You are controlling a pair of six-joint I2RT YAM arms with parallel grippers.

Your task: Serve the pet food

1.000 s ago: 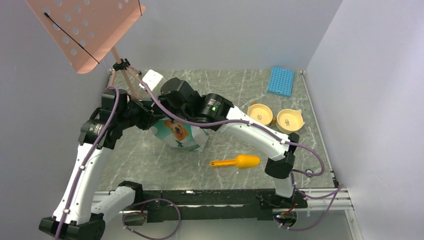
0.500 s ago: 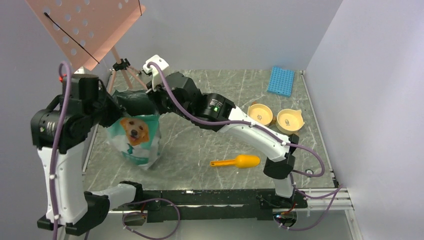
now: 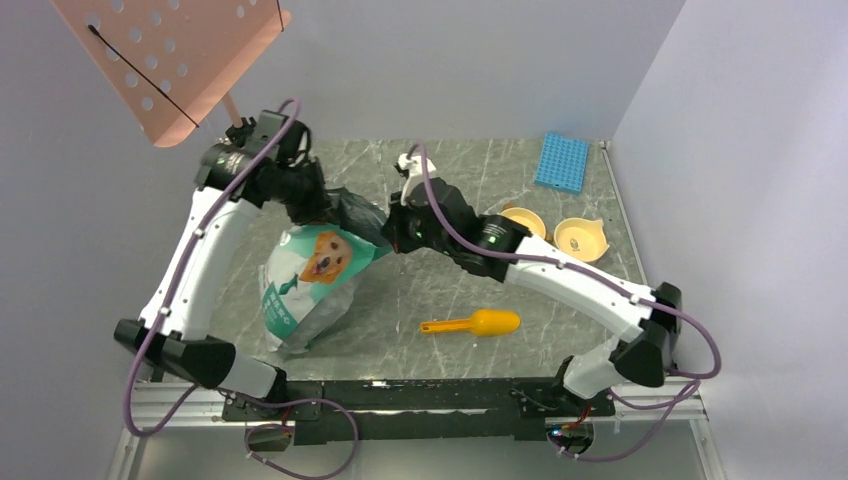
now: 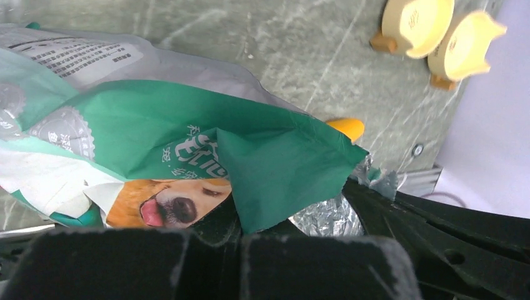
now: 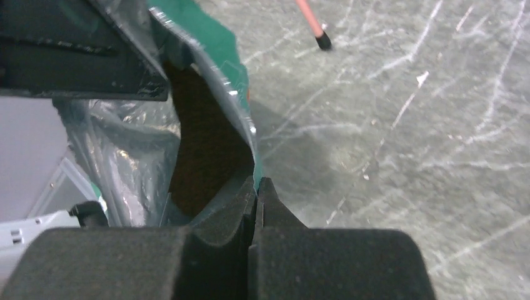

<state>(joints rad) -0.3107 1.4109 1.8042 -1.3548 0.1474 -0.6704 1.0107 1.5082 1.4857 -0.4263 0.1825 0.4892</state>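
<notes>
Brown pet food is visible. Judging by the task, the kibble sits inside the green and silver bag point(image 3: 310, 280) printed with a dog's face. The bag hangs over the grey worktop point(image 3: 470, 280) at about 9 o'clock from its centre, mouth uppermost.

The left fingers point(image 3: 315, 205) are clenched on the crumpled top of the bag at its 12 o'clock. The right fingers point(image 3: 392, 235) are clamped on the opposite lip at its 2 o'clock. The right wrist view shows that lip's foil edge point(image 5: 240, 125) running down into the pressed-together right fingers point(image 5: 255, 203), with a dark opening beside it. Brown pet food lies within.

A second ago the bag hung mid-worktop, then it swung up at the left side. Now it is held up with the two grips drawn apart. That suggests the mouth is being spread open, so serving has not yet begun.

An orange scoop point(image 3: 472, 324) lies untouched at 4 o'clock from the bag. Two yellow bowls point(image 3: 522, 228) point(image 3: 581, 240) wait at 2 o'clock, well apart from it.
</notes>
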